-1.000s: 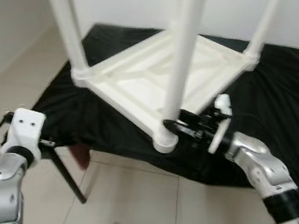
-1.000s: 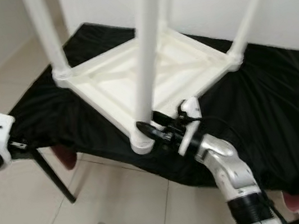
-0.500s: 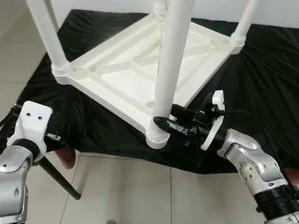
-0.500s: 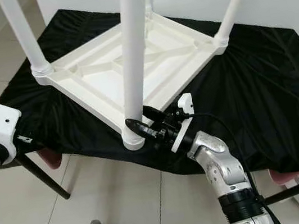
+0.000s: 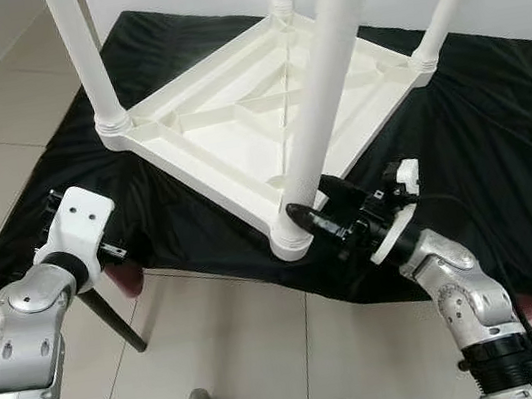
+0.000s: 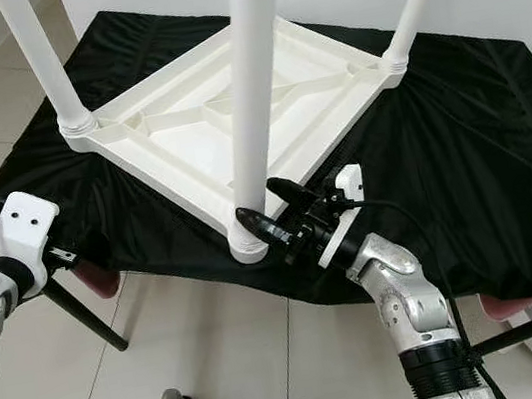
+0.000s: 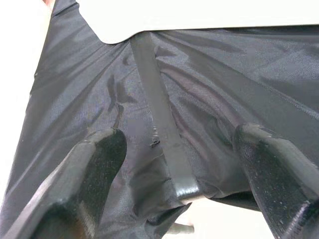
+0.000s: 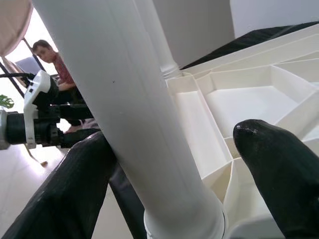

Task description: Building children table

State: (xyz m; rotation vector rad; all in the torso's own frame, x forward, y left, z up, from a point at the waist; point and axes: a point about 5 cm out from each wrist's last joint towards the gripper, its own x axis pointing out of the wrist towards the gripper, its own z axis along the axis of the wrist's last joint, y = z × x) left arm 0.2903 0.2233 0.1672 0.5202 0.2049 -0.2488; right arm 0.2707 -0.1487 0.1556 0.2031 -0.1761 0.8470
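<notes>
- Right wrist view: right gripper spread wide around the near leg; not clamped
- Close squarely, low near the socket; left gripper spread wide, empty, above cloth

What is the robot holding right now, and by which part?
Nothing is clamped yet. The right gripper has its open fingers on either side of the near white table leg, just above its socket. The left gripper is open over the black cloth.
</notes>
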